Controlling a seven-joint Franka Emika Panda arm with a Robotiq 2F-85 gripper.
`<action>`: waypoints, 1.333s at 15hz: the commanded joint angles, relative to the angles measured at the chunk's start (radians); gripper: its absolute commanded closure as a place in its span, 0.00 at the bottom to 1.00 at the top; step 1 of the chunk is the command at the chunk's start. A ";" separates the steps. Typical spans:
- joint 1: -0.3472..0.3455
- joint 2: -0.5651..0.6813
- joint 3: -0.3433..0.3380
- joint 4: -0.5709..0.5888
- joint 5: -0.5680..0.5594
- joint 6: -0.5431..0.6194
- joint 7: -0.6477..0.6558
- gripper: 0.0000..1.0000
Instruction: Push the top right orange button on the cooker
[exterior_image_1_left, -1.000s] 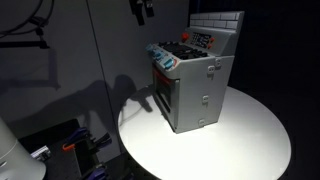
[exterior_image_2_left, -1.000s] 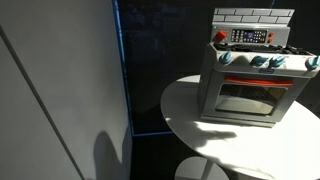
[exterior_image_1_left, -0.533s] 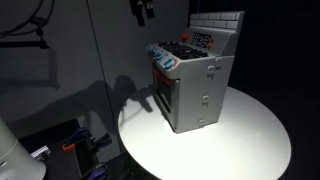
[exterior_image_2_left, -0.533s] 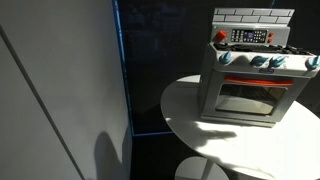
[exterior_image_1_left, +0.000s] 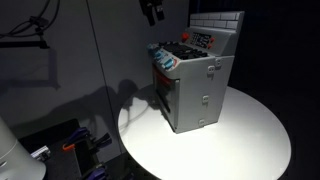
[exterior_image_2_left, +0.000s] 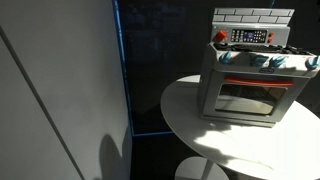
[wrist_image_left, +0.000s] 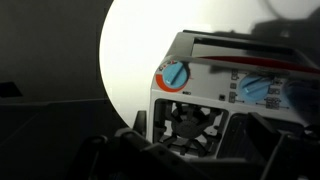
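Hangs up high as a dark metal gripper (exterior_image_1_left: 152, 14), with no telling whether jaws apart or together. Looks down on the small grey boxy toy cooker (wrist_image_left: 210, 95), well below the jaws, on a round white table (exterior_image_1_left: 250, 140).

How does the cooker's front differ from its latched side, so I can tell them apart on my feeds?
The front carries a row of blue knobs above a windowed oven door; the latched side is a plain panel with only small latches. The front has a red strip over the door; the side shows only grey. Both are upright grey faces of the cooker on the round white table.
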 joint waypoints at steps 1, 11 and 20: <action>-0.020 0.021 -0.009 -0.001 -0.007 0.084 0.060 0.00; -0.057 0.143 -0.028 0.016 -0.045 0.285 0.215 0.00; -0.053 0.252 -0.075 0.066 -0.137 0.378 0.334 0.00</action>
